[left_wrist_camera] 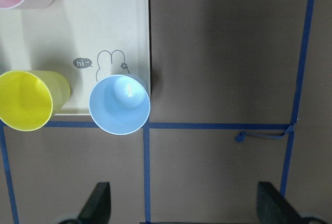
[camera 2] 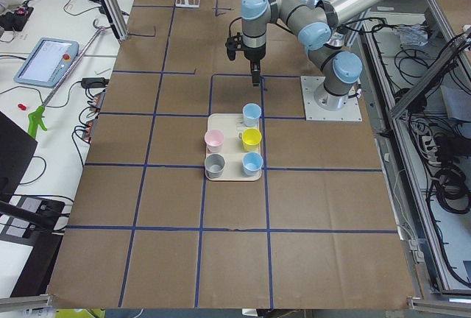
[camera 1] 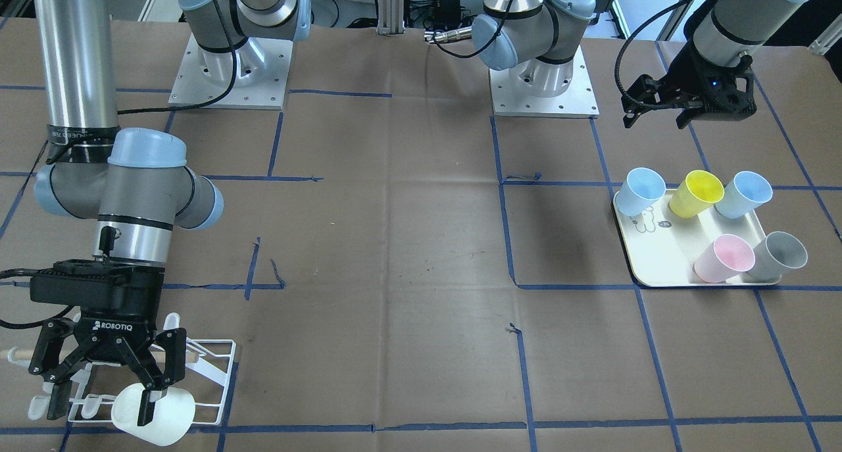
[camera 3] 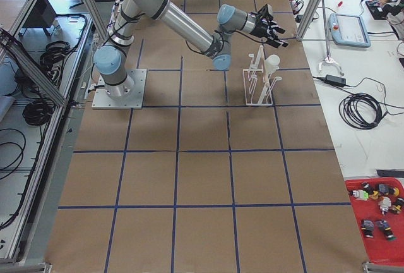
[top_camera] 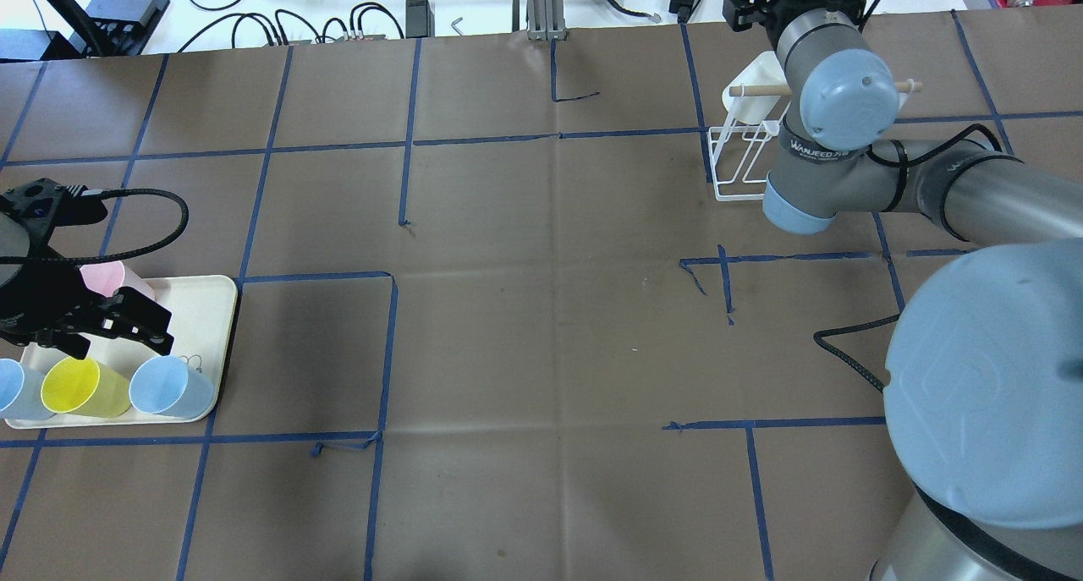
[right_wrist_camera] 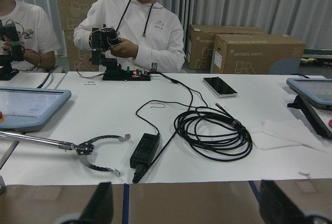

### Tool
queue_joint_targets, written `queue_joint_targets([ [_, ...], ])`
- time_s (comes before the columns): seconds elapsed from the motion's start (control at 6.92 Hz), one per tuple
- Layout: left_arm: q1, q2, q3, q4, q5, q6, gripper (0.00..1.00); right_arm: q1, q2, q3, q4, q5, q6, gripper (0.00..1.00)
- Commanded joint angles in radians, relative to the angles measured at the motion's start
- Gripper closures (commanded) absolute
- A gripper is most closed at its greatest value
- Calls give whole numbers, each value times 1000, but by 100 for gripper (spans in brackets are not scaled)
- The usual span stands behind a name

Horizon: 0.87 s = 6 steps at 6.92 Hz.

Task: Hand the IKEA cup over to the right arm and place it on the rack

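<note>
The white IKEA cup (camera 1: 158,414) hangs tilted on a prong at the end of the white wire rack (camera 1: 212,365); in the exterior right view the cup (camera 3: 273,64) sits at the rack's (camera 3: 255,84) far top corner. The right arm's gripper (camera 1: 102,409) hovers over the rack, open, with one finger in front of the cup and nothing between the fingers (right_wrist_camera: 101,203). In the overhead view the right wrist covers most of the rack (top_camera: 740,165). My left gripper (camera 1: 658,120) is open and empty, above the table beside the cream tray (camera 1: 658,268).
The cream tray (left_wrist_camera: 104,27) carries two blue cups (camera 1: 643,190), a yellow (camera 1: 698,193), a pink (camera 1: 725,257) and a grey cup (camera 1: 781,254). Two people sit at a white desk (right_wrist_camera: 155,110) with cables and tablets beyond the table's edge.
</note>
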Motion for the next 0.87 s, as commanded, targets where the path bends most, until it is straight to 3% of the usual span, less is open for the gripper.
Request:
queue_joint_targets([
  [0.0,3,-73,-114,224,2,12,1,11,-122,-1,268,10,-1,0],
  [0.29,19,-116,-194,338,2,21,1,75,-219,10,285,14,4,0],
  [0.58,68,-164,-254,418,0,61,1,155,-277,80,285,22,318,0],
  [0.72,70,-164,-266,421,2,64,1,171,-326,143,283,77,488,0],
])
